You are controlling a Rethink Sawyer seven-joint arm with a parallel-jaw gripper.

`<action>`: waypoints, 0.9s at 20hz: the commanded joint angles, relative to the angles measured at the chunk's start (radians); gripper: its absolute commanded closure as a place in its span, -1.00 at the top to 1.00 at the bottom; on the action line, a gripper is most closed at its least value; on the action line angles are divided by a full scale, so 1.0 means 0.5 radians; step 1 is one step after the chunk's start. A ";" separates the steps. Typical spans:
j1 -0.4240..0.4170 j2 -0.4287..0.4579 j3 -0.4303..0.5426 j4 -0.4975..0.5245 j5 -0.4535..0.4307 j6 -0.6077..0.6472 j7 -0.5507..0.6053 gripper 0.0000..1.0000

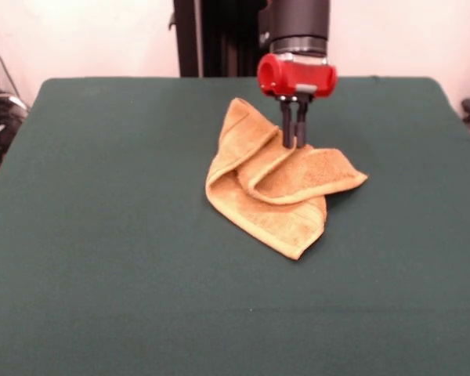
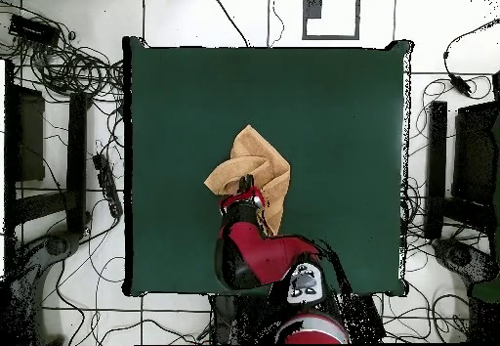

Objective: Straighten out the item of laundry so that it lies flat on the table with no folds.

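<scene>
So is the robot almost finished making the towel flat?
Not yet. Nothing looks done: the towel is crumpled on the table, with flaps folded over each other. Right now the gripper is down at a fold near the towel's middle, fingers close together, seemingly pinching it. Still left: pulling the folds open and spreading the whole towel flat.

Tangled black cables (image 2: 68, 64) sprawl over the white tiled floor (image 2: 195, 15) beside dark equipment (image 2: 474, 166).

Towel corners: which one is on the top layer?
The right corner in the front view; its flap lies over the layer ending in the near corner.
</scene>
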State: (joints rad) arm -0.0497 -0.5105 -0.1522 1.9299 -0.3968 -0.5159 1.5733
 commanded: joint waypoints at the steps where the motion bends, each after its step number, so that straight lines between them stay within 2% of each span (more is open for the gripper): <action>1: -0.145 -0.146 0.466 0.005 -0.064 0.487 0.355 -1.00; 5: -0.219 -0.133 0.540 0.031 -0.134 0.515 0.323 -1.00; 12: -0.483 -0.159 0.832 0.141 -0.322 0.697 0.256 -1.00; 18: -0.824 -0.203 1.192 0.318 -0.450 0.948 0.134 -1.00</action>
State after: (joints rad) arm -0.3653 -0.6156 0.1650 1.9787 -0.5512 -0.2501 1.5733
